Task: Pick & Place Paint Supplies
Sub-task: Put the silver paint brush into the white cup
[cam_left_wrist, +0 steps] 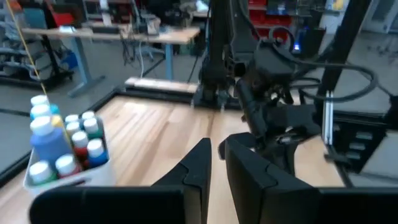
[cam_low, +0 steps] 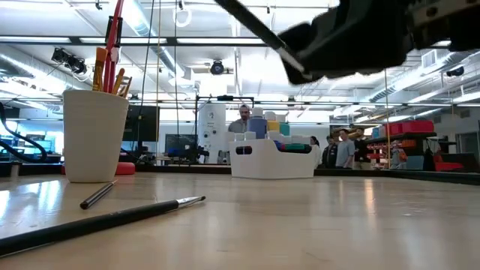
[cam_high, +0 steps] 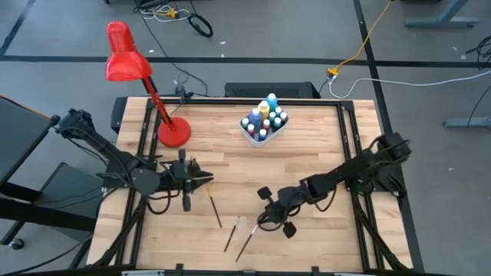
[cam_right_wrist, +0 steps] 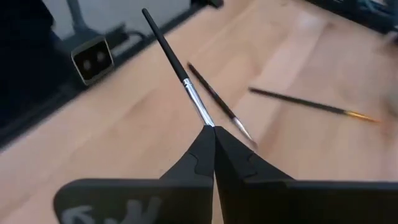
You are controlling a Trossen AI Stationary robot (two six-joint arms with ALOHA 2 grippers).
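Observation:
My right gripper [cam_right_wrist: 210, 129] hangs above the table's near middle [cam_high: 262, 222], shut on a thin dark-handled paintbrush [cam_right_wrist: 168, 53]. Two more paintbrushes [cam_right_wrist: 217, 102] [cam_right_wrist: 311, 102] lie flat on the wood below it. A white tray [cam_high: 263, 126] full of small paint bottles [cam_left_wrist: 62, 146] stands at the far middle. A beige cup [cam_low: 94, 135] holding brushes stands on the table in the low view. My left gripper [cam_left_wrist: 216, 149] hovers at the left [cam_high: 203, 180], pointing almost level. Its fingers are a narrow gap apart with nothing between them. My right gripper pinches the paintbrush at its metal ferrule [cam_right_wrist: 200, 112] between the two fingertips. The fingers slant down toward the table's near left. The dark handle [cam_low: 251, 22] runs on ahead of them, at a clear angle to the fingers. The brush is lifted clear of the table.
A red desk lamp [cam_high: 126, 65] stands with its round base [cam_high: 174, 133] at the far left of the table. Black rails [cam_high: 357, 153] run along the table's sides. Bare wood [cam_high: 230, 157] lies between the tray and the brushes. People stand in the room behind the table [cam_low: 341, 150].

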